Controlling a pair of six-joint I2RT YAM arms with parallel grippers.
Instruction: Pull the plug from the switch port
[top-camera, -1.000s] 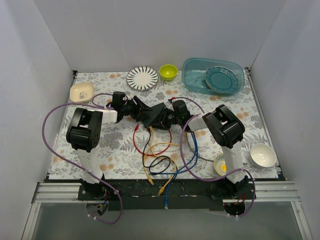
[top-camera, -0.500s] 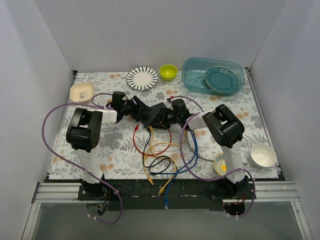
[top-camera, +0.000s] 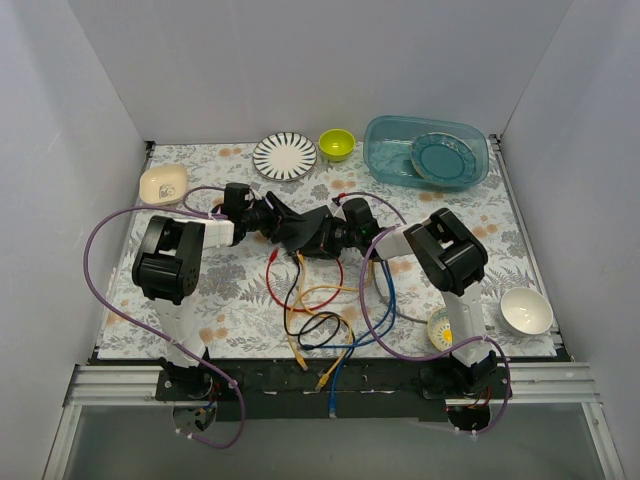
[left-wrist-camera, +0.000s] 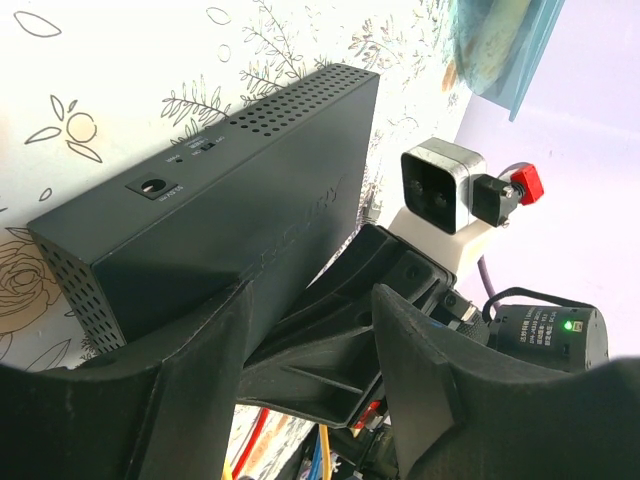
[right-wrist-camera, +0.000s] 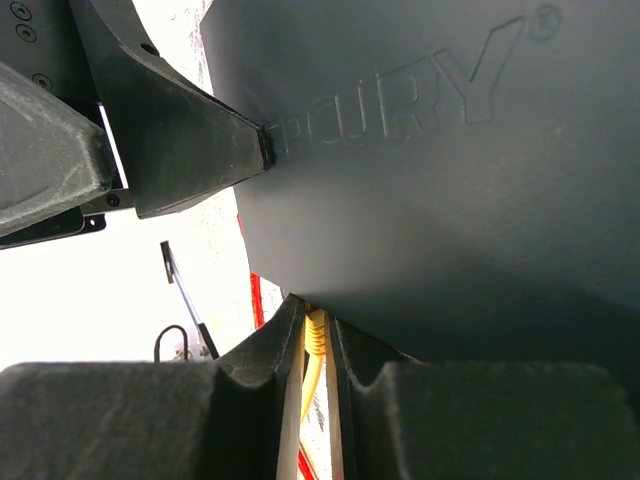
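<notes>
Left gripper (left-wrist-camera: 315, 297) clamped on one end of the switch (left-wrist-camera: 230, 200). Right gripper (right-wrist-camera: 315, 315) nearly closed, pinching the yellow plug (right-wrist-camera: 317, 337) at the switch's edge.

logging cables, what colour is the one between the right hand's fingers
The cable is yellow, clearest in the right wrist view.
</notes>
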